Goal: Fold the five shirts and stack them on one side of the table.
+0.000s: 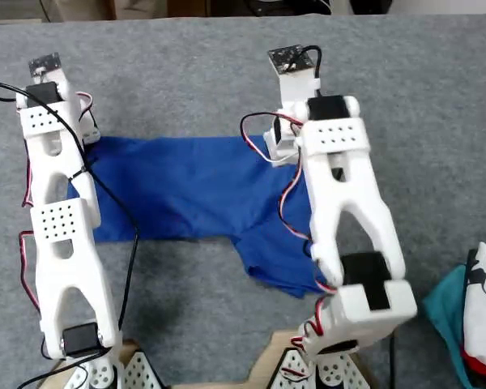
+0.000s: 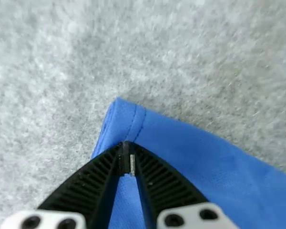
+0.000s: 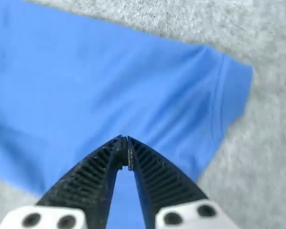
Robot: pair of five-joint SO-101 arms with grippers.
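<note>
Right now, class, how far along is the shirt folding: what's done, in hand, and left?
Done: little; the garments at the table edge look heaped, not folded. In hand: the blue shirt lies flat, one sleeve out, left gripper shut at its corner, right gripper shut over it. Left: folding it and the rest, then stacking.

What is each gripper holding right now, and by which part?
The left gripper looks shut on the shirt near a hemmed corner. The right gripper is shut over the shirt by a sleeve; a pinch cannot be confirmed.
</note>
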